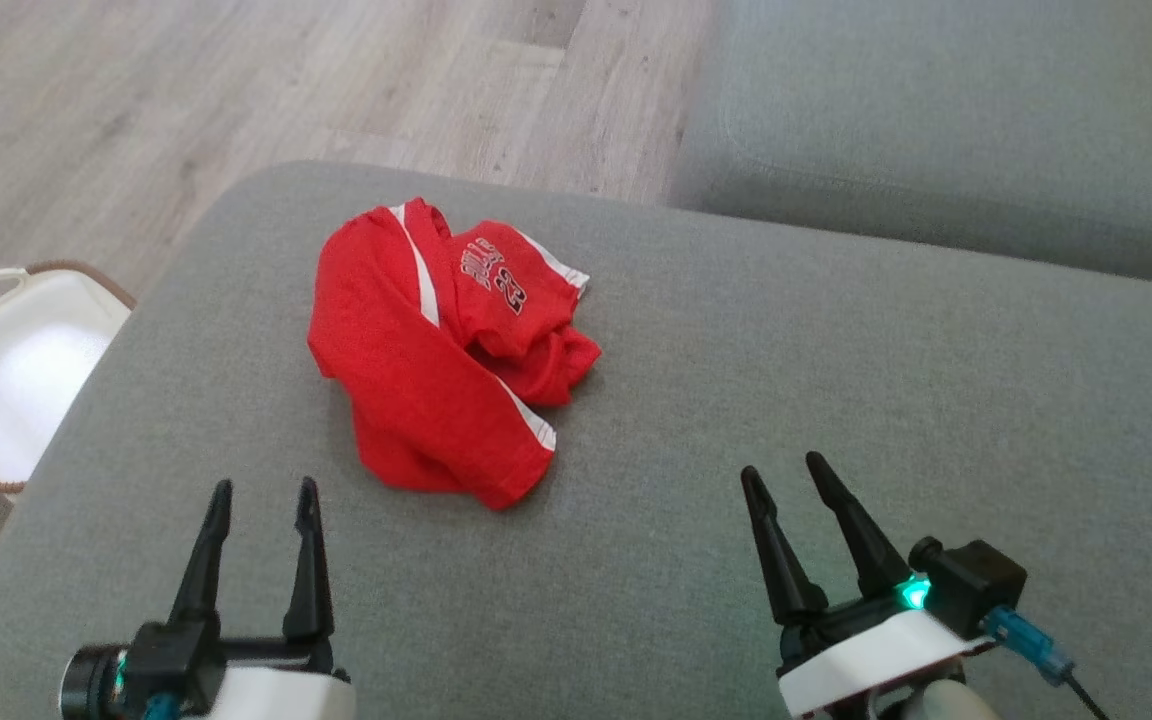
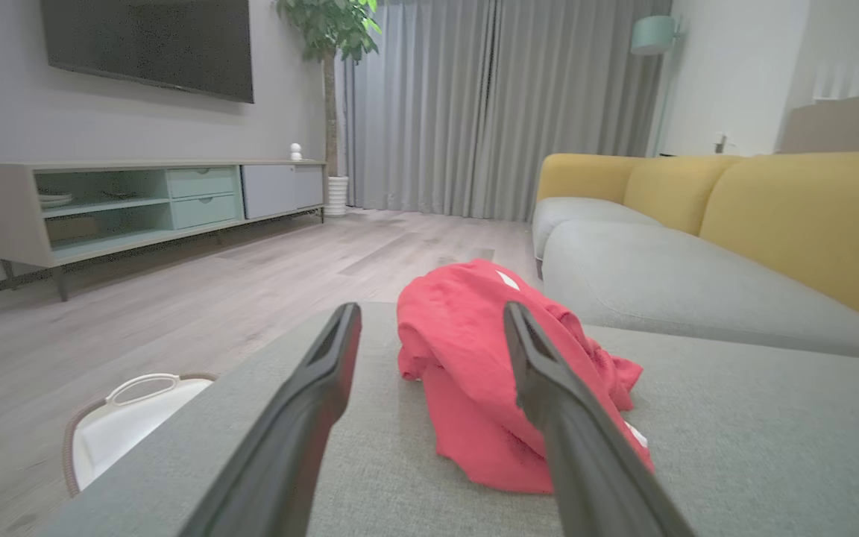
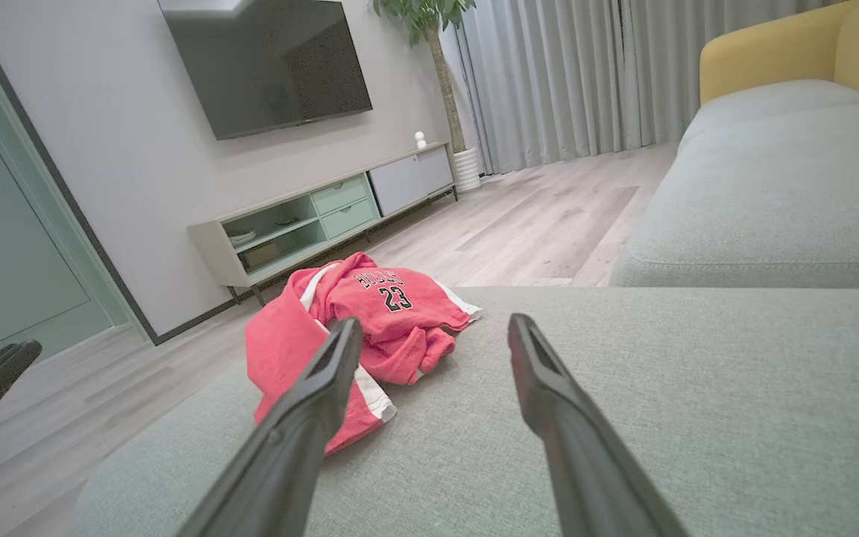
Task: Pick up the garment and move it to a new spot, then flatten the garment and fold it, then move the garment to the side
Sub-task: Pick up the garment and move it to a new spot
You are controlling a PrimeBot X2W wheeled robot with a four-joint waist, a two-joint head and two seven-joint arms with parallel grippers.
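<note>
The garment [image 1: 441,350] is a red jersey with white stripes and dark lettering, lying crumpled on the grey ottoman [image 1: 736,400]. From the left wrist the garment [image 2: 474,358] lies just ahead of the fingers. From the right wrist the garment [image 3: 355,321] lies ahead and to the left. My left gripper [image 1: 264,495] hovers open near the front left of the cushion, below the garment and apart from it. My right gripper [image 1: 784,468] stands open at the front right, with nothing between its fingers.
A white basket [image 1: 6,370] with a brown rim sits on the wooden floor [image 1: 186,90] left of the ottoman. A grey sofa seat [image 1: 946,130] lies beyond at the upper right. A TV console [image 3: 325,216] stands across the room.
</note>
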